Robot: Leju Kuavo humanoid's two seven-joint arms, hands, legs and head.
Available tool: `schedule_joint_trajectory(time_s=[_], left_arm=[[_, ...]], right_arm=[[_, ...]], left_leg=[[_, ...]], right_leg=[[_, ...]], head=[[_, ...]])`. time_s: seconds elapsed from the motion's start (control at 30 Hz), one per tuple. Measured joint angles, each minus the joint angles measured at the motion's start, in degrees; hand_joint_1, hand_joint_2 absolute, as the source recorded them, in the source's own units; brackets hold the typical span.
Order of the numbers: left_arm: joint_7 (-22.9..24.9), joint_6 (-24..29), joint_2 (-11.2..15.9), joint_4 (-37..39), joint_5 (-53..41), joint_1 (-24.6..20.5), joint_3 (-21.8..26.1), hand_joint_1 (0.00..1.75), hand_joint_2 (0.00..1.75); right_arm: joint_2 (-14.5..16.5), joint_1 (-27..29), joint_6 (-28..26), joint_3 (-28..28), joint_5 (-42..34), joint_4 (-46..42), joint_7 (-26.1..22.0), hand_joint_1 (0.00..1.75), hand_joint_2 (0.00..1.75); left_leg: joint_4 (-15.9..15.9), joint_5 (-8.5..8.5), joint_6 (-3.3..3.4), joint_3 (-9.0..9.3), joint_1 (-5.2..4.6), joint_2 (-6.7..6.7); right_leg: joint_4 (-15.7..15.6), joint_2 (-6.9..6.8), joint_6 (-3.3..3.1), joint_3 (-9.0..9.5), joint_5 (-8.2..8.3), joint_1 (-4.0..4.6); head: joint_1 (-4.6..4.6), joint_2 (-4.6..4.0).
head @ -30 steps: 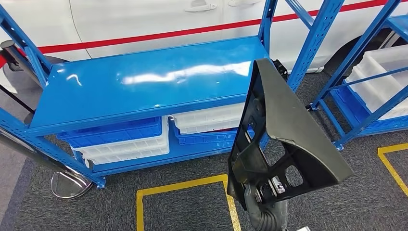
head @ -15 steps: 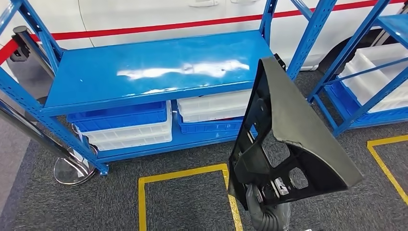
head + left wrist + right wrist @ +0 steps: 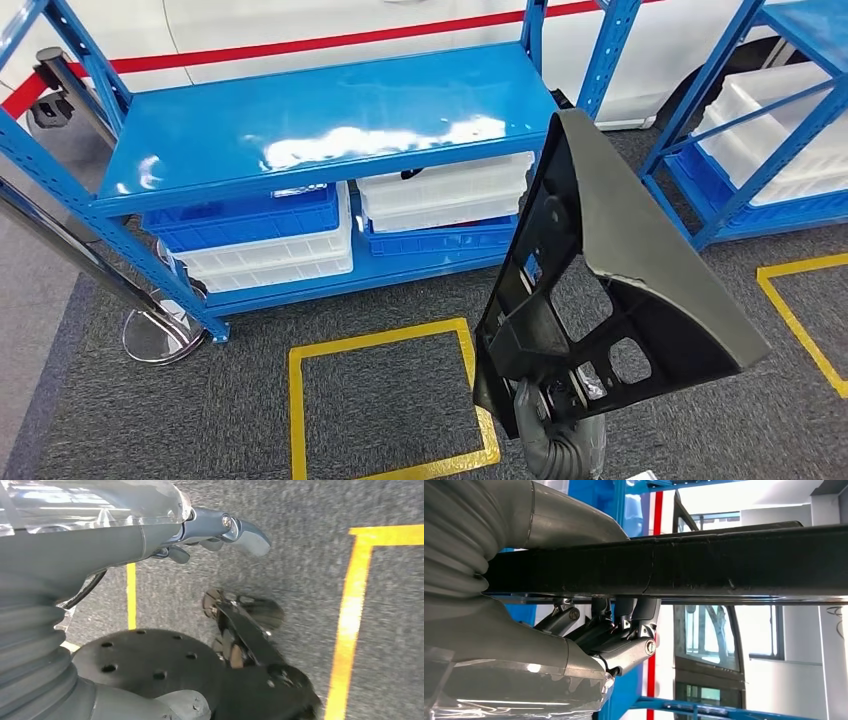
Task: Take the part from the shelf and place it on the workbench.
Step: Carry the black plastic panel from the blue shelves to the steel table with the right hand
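Observation:
A large black plastic part, wedge-shaped with ribbed openings on its back, stands upright at the lower right of the head view. My right hand holds it from below and is mostly hidden behind it. In the right wrist view the hand's dark fingers curl around the part's long black edge. The blue shelf lies ahead, its top bare and glossy. My left hand hangs over the grey carpet and holds nothing, its fingers loosely apart.
Blue and white bins fill the shelf's lower level. A second blue rack with white bins stands to the right. A white car with a red stripe is behind. A chrome stanchion base sits at left. Yellow floor markings frame carpet squares.
The whole view has shifted, so the camera moved: the shelf now sits a little higher in the picture. The part stays in my right hand.

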Motion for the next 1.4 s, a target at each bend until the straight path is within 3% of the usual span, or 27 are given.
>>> schedule_joint_trajectory(time_s=[0.07,0.13,0.23,0.27,0.4,0.43,0.47,0.5,0.57,0.63,0.7,0.77,0.8,0.87,0.9,0.93,0.97,1.0,1.07,1.13,1.17,1.23,1.3,1.37,1.4], left_arm=[[-0.1,0.0,0.0,0.0,-0.1,0.0,0.0,0.0,1.75],[-0.1,0.1,0.1,0.0,-0.1,0.0,0.0,0.0,1.75],[-0.1,0.2,0.0,0.0,-0.1,-0.1,0.1,0.0,1.75],[-0.1,0.2,0.0,0.0,-0.1,-0.1,0.1,0.0,1.75],[-0.1,0.1,0.0,0.0,-0.1,0.1,0.2,0.0,1.75],[-0.1,0.1,0.0,0.0,-0.1,0.2,0.2,0.0,1.75],[-0.1,0.1,-0.1,0.0,0.0,0.2,0.3,0.0,1.75],[-0.1,0.0,-0.1,0.0,0.0,0.2,0.4,0.0,1.75],[-0.1,0.0,-0.2,0.0,0.2,0.1,0.5,0.0,1.75],[0.0,0.0,-0.2,0.0,0.3,0.1,0.6,0.0,1.75],[0.0,0.0,-0.2,0.0,0.3,0.0,0.7,0.0,1.75],[0.0,0.0,-0.2,0.0,0.3,-0.1,0.8,0.0,1.75],[0.0,0.0,-0.2,0.0,0.3,0.0,0.9,0.0,1.75],[0.1,-0.1,-0.2,0.0,0.3,0.2,1.0,0.0,1.75],[0.2,-0.1,-0.2,0.0,0.3,0.3,1.0,0.0,1.75],[0.3,-0.2,-0.2,0.0,0.3,0.5,1.0,0.0,1.75],[0.3,-0.2,-0.2,0.0,0.3,0.6,1.0,0.0,1.75],[0.4,-0.3,-0.2,0.0,0.3,0.6,1.1,0.0,1.75],[0.4,-0.4,-0.2,0.0,0.3,0.6,1.1,0.0,1.75],[0.5,-0.5,-0.2,0.0,0.2,0.7,1.2,0.0,1.75],[0.5,-0.5,-0.2,0.0,0.1,0.6,1.2,0.0,1.75],[0.7,-0.6,-0.2,0.0,-0.2,0.6,1.2,0.0,1.75],[0.9,-0.7,-0.4,0.0,-0.6,0.5,1.2,0.0,1.75],[1.1,-0.7,-0.5,0.0,-1.1,0.6,1.2,0.0,1.75],[1.2,-0.7,-0.5,0.0,-1.3,0.7,1.2,0.0,1.75]], right_arm=[[0.0,0.0,0.3,0.0,-0.2,0.0,0.1,1.75,1.75],[0.0,0.1,0.6,0.0,-0.3,-0.1,0.1,1.75,1.75],[0.0,0.3,0.8,0.0,-0.4,-0.3,0.2,1.75,1.75],[0.0,0.4,0.8,0.0,-0.4,-0.4,0.3,1.75,1.75],[0.0,0.5,0.8,-0.1,-0.5,-0.6,0.5,1.75,1.75],[0.0,0.6,0.8,-0.1,-0.6,-0.6,0.7,1.75,1.75],[0.0,0.7,0.7,-0.1,-0.6,-0.6,0.8,1.75,1.75],[0.0,0.8,0.6,-0.2,-0.7,-0.6,1.0,1.75,1.75],[0.0,1.1,0.1,-0.3,-0.8,-0.6,1.1,1.75,1.75],[0.1,1.9,-0.8,-0.3,-0.9,-0.6,0.7,1.75,1.75],[0.3,3.2,-1.5,-0.4,-1.0,-0.6,0.1,1.75,1.75],[0.4,4.1,-1.7,-0.5,-1.0,-0.7,-0.3,1.75,1.75],[0.5,4.3,-1.7,-0.5,-1.0,-0.7,-0.4,1.75,1.75],[0.6,4.5,-1.7,-0.5,-1.0,-0.7,-0.5,1.75,1.75],[0.6,4.5,-1.7,-0.5,-1.0,-0.7,-0.6,1.75,1.75],[0.6,4.7,-1.8,-0.5,-1.0,-0.7,-0.6,1.75,1.75],[0.6,4.8,-1.8,-0.5,-1.0,-0.7,-0.6,1.75,1.75],[0.6,4.9,-1.9,-0.5,-1.0,-0.7,-0.6,1.75,1.75],[0.7,5.0,-2.1,-0.5,-1.0,-0.7,-0.6,1.75,1.75],[0.7,5.0,-2.2,-0.5,-1.0,-0.7,-0.6,1.75,1.75],[0.7,5.1,-2.3,-0.5,-1.0,-0.7,-0.6,1.75,1.75],[0.7,5.3,-2.4,-0.5,-1.0,-0.8,-0.7,1.75,1.75],[0.7,5.6,-2.7,-0.6,-1.0,-0.9,-0.8,1.75,1.75],[0.7,5.7,-3.2,-0.8,-0.9,-0.9,-1.0,1.75,1.75],[0.7,5.8,-3.5,-0.8,-1.0,-0.9,-1.1,1.75,1.75]], left_leg=[[-8.0,0.57,0.68,5.59,-0.01,-2.08],[-13.1,-0.56,1.16,8.62,-0.21,-3.48],[-14.3,0.33,1.79,8.63,-0.14,-1.99],[-14.6,0.9,2.1,8.39,0.02,-1.39],[-14.7,2.47,2.56,6.5,0.01,1.51],[-14.6,2.69,2.49,6.07,0.0,2.26],[-14.4,2.86,2.38,5.71,0.01,2.99],[-14.2,2.93,2.25,5.49,0.02,3.63],[-13.5,2.8,1.75,5.24,-0.12,4.72],[-13.0,2.69,1.04,5.13,-0.35,5.47],[-12.9,2.74,0.35,5.13,-0.34,6.11],[-11.6,1.42,-0.34,4.61,-0.08,4.81],[-9.4,-0.17,-0.59,3.72,0.03,3.54],[-2.0,-4.28,-0.75,0.57,0.12,1.22],[1.5,-5.64,-0.72,-0.98,0.12,0.79],[3.5,-5.9,-0.6,-1.84,0.1,0.56],[3.3,-4.99,-0.39,-1.68,0.08,0.42],[1.0,-3.16,-0.08,-0.54,0.04,0.12],[-6.8,0.74,0.87,2.98,-0.04,-2.26],[-11.7,2.01,1.53,5.0,-0.18,-4.46],[-12.2,1.83,1.66,5.17,-0.28,-4.55],[-13.1,2.29,1.87,5.48,-0.25,-3.2],[-14.5,3.11,2.31,5.96,0.05,-1.61],[-15.1,3.47,2.57,6.05,0.08,-0.04],[-15.0,3.45,2.54,5.96,0.02,0.84]], right_leg=[[0.6,0.89,0.41,-1.46,0.83,-0.03],[0.7,1.78,1.13,-2.06,1.75,-0.14],[0.6,2.6,2.22,-2.43,2.68,-0.28],[1.6,2.15,2.42,-2.98,1.82,-0.26],[14.5,0.04,3.25,-7.7,-6.65,-0.56],[15.8,-0.12,3.43,-7.62,-7.17,-0.65],[15.2,-0.36,3.57,-6.44,-6.76,-0.76],[12.2,-0.87,3.62,-4.04,-5.49,-0.87],[4.2,-3.04,3.3,1.2,-3.53,-0.82],[0.5,-4.13,2.4,3.2,-3.07,-0.5],[0.6,-3.16,1.4,2.82,-2.8,-0.31],[0.3,-2.2,0.52,2.53,-2.38,-0.38],[0.2,-1.68,0.12,2.39,-2.12,-0.47],[0.2,-0.54,-0.38,1.92,-1.81,-0.34],[0.3,0.13,-0.51,1.71,-1.7,-0.2],[0.4,0.88,-0.59,1.54,-1.63,-0.06],[0.5,1.66,-0.61,1.45,-1.59,0.06],[0.7,2.47,-0.59,1.43,-1.56,0.17],[0.8,3.88,-0.42,1.44,-1.47,0.35],[1.0,5.12,0.08,1.05,-1.21,0.19],[0.9,5.75,0.48,0.75,-0.98,0.02],[0.9,6.51,1.28,0.25,-0.61,-0.21],[3.1,4.19,1.82,-0.96,-2.17,0.08],[9.0,0.97,2.21,-3.81,-5.78,0.14],[12.4,0.29,2.41,-5.44,-7.37,-0.03]], head=[[0.03,0.0],[-0.05,0.0],[-0.36,-0.01],[-0.15,-0.01],[0.75,0.0],[0.77,0.0],[0.8,0.0],[0.8,0.0],[0.81,0.0],[0.7,-0.01],[0.61,0.0],[0.5,0.0],[0.4,0.0],[0.23,0.01],[0.24,0.01],[0.25,0.01],[0.25,0.0],[0.24,0.0],[0.29,-0.01],[0.31,-0.01],[0.27,-0.01],[0.13,0.0],[0.54,0.01],[1.0,0.0],[1.06,-0.01]])
